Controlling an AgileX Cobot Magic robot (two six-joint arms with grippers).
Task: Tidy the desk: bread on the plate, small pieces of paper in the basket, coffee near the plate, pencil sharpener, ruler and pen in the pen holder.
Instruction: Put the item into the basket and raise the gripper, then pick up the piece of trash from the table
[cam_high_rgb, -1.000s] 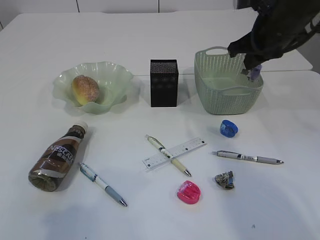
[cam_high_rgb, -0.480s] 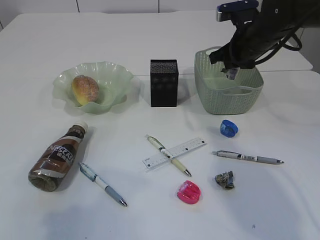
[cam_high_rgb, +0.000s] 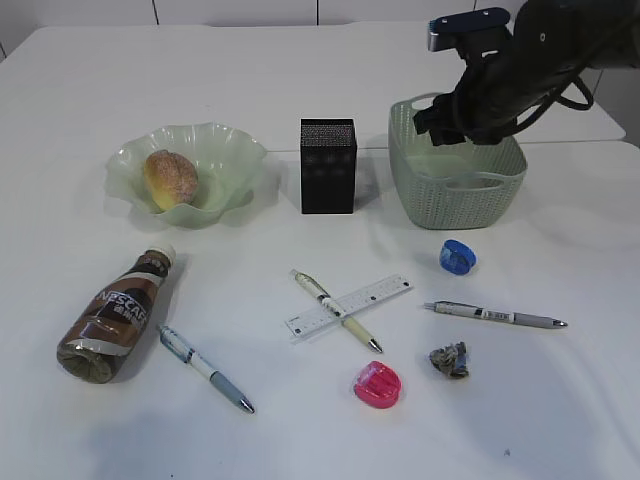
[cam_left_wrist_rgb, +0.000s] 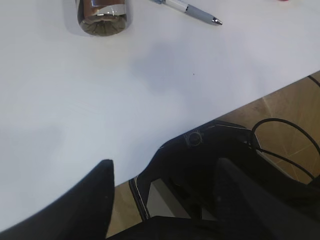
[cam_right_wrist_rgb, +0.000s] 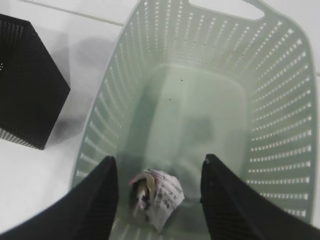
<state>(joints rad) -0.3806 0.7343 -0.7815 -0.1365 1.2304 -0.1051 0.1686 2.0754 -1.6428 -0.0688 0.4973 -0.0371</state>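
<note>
1. Pale green plastic, the basket (cam_right_wrist_rgb: 280, 125) lies right under the right pincer (cam_right_wrist_rgb: 159, 200), whose jaws stand spread and empty, with a crumpled paper ball (cam_right_wrist_rgb: 156, 196) lying free on the basket floor between and below the fingertips.

2. A second paper wad (cam_high_rgb: 449, 359) lies on the tabletop (cam_high_rgb: 250, 70) near the front right, below a silver pen (cam_high_rgb: 495, 316). It is well apart from the right pincer (cam_high_rgb: 440, 125), toward the camera and roughly straight in front of the basket (cam_high_rgb: 455, 190). It is roughly round, so approach angle should matter little.

3. The right arm is clearly the nearer one for that wad. The left pincer (cam_left_wrist_rgb: 162, 200) hangs off the tabletop's near edge, released and holding nothing, with only the coffee bottle (cam_left_wrist_rgb: 102, 12) and a pen tip (cam_left_wrist_rgb: 197, 11) in its view.

4. The bread (cam_high_rgb: 171, 179) is already on the plate (cam_high_rgb: 235, 160). The coffee bottle (cam_high_rgb: 115, 320) lies on its side in front of the plate, neck pointing toward it.

5. Nothing appears to be in the black pen holder (cam_high_rgb: 328, 165), though its inside is poorly seen. Still out on the tabletop: the ruler (cam_high_rgb: 385, 293) crossed by a pen (cam_high_rgb: 335, 310), another pen (cam_high_rgb: 205, 368), and the blue sharpener (cam_high_rgb: 457, 256) and pink sharpener (cam_high_rgb: 377, 384).
</note>
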